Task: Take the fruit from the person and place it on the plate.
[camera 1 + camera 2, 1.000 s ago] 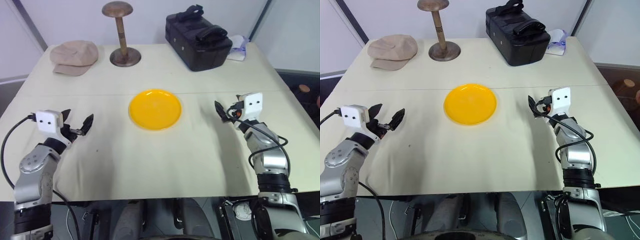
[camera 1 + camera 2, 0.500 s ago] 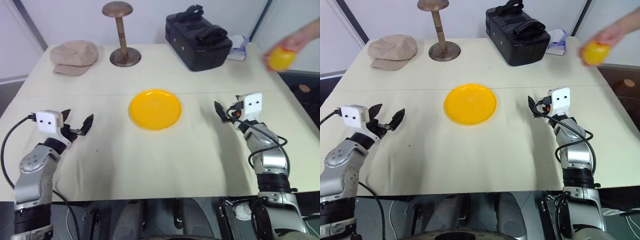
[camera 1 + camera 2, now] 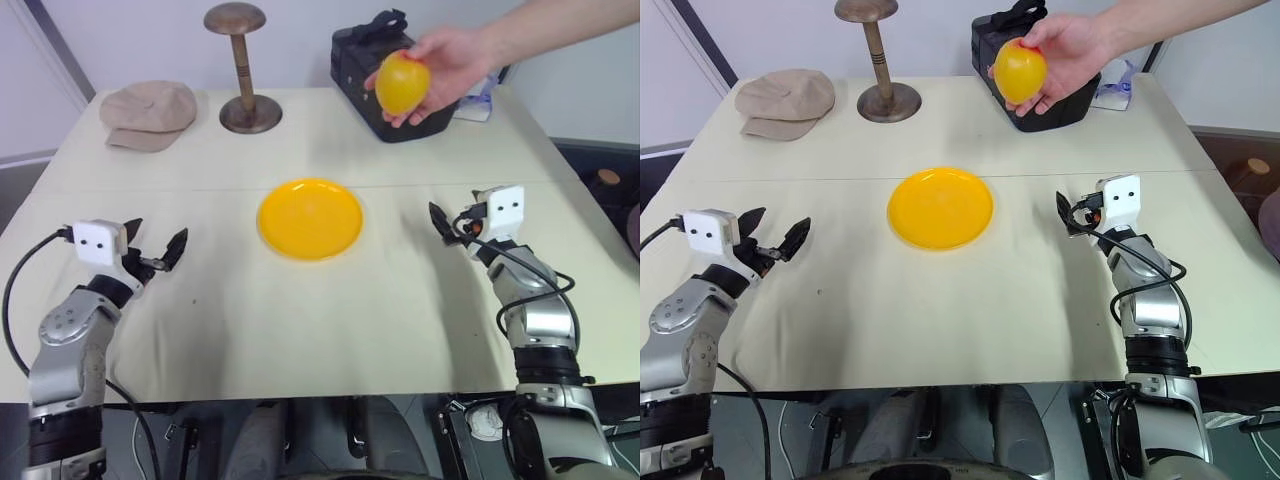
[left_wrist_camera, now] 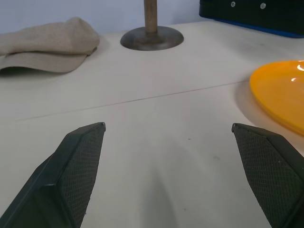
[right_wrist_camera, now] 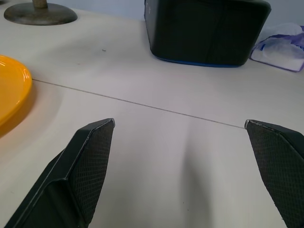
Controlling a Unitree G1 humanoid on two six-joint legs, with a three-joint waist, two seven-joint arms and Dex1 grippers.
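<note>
A person's hand (image 3: pixel 455 58) reaches in from the upper right and holds the fruit (image 3: pixel 402 83), yellow with an orange blush, in the air in front of the black bag. The round yellow plate (image 3: pixel 310 218) lies bare at the table's middle; its rim also shows in the left wrist view as plate (image 4: pixel 280 90). My left gripper (image 3: pixel 158 240) hovers open low over the table, left of the plate. On the plate's other side my right gripper (image 3: pixel 448 222) is open too, well below and nearer than the fruit. Nothing lies between either pair of fingers.
At the back of the cream table (image 3: pixel 300 330) stand a tan cap (image 3: pixel 150 112), a brown wooden hat stand (image 3: pixel 243 70) and a black bag (image 3: pixel 355 70). A white and purple packet (image 5: pixel 282 47) lies right of the bag.
The person's hand has carried the fruit in from the right edge, leftward to in front of the black bag. Both grippers have stayed still and open.
</note>
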